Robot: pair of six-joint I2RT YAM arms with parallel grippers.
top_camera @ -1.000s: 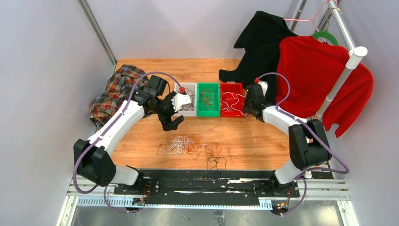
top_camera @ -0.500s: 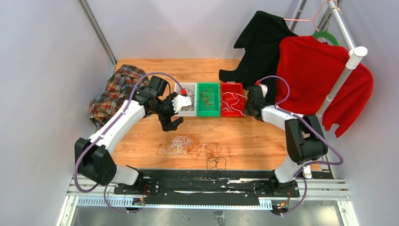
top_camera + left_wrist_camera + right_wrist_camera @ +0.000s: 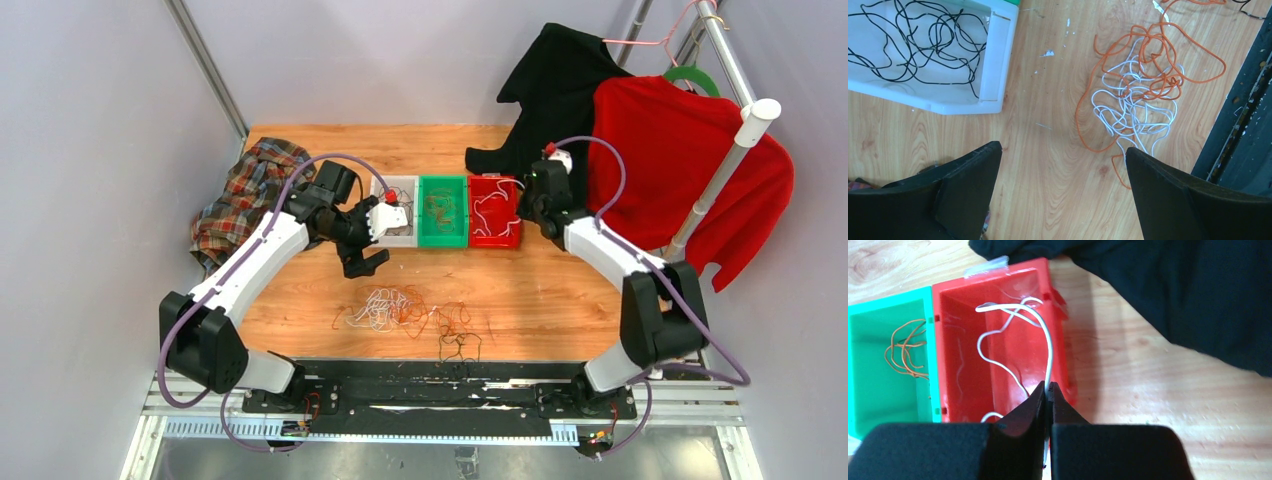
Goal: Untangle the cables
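Left gripper (image 3: 1063, 152) hovering with jaws spread wide; right gripper (image 3: 1049, 390) pinching a white cable (image 3: 1050, 347) at the red bin (image 3: 993, 281).
Well left of the red bin, the white bin (image 3: 993, 65) is holding black cables (image 3: 943, 35). The orange-and-white tangle (image 3: 1138, 95) is lying on the table, arm-base side of the red bin. The green bin (image 3: 878, 300) is touching its left wall. Probably tucking the strand in: carry the pinched end inward over the floor before opening, so no tail is hanging over the rim.
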